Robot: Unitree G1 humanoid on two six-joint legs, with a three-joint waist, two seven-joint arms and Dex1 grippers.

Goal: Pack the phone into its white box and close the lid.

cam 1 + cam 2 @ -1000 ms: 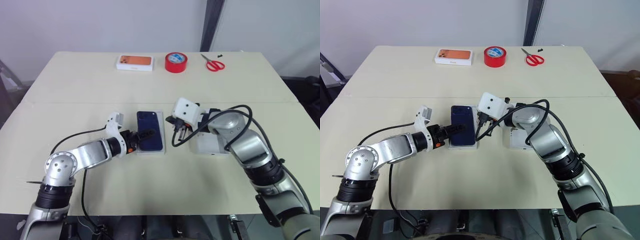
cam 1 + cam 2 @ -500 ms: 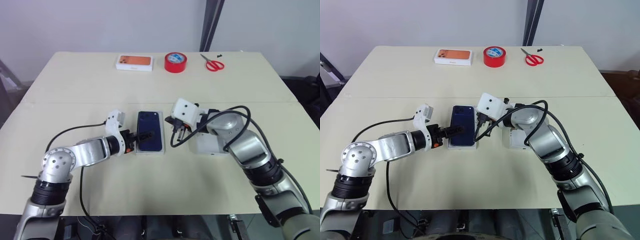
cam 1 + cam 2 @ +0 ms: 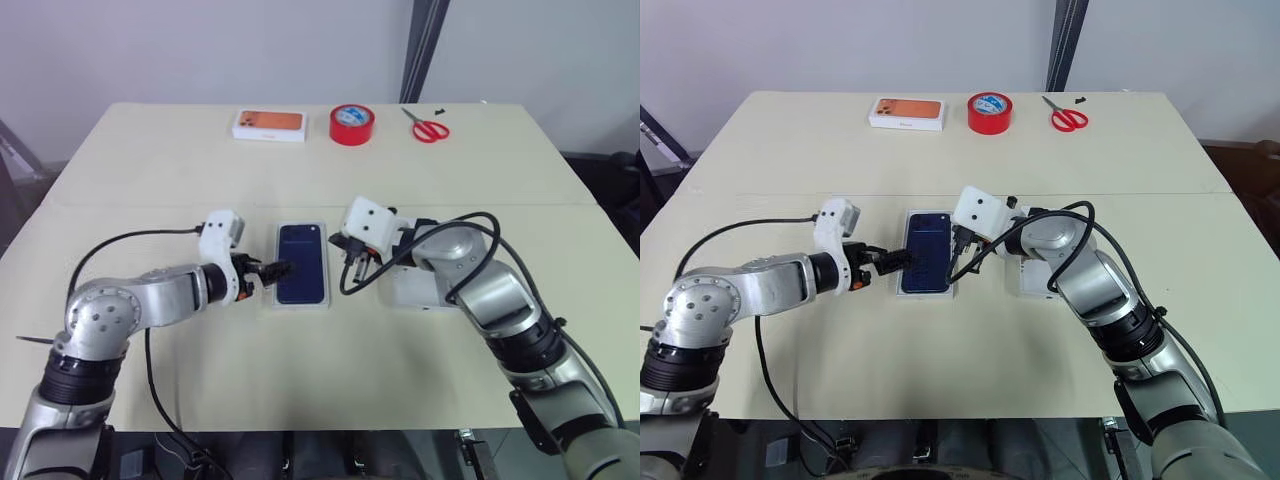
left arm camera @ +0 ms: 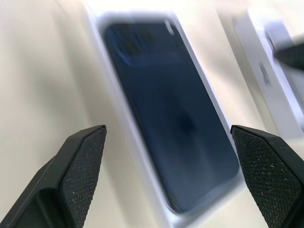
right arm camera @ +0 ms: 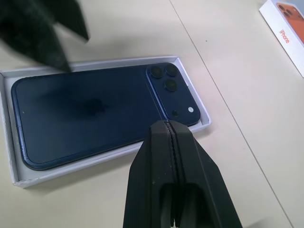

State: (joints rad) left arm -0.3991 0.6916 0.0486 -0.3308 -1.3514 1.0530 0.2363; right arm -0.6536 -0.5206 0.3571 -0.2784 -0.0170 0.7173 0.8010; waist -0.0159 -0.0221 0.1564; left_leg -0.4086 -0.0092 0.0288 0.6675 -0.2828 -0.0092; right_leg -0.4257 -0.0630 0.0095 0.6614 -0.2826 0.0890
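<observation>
Reading "iPhone", orange-pictured box (image 5: 285, 28) side

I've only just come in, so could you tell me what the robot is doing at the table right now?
The robot is packing a phone. The phone lies camera-side up inside the white box. The left gripper is open beside the box, holding nothing, and the right gripper is shut and empty on the box's other side. The lid lies on the table under the right arm, not yet on the box.

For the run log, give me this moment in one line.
phone: in white box | lid: off | left gripper: open | right gripper: shut
</observation>
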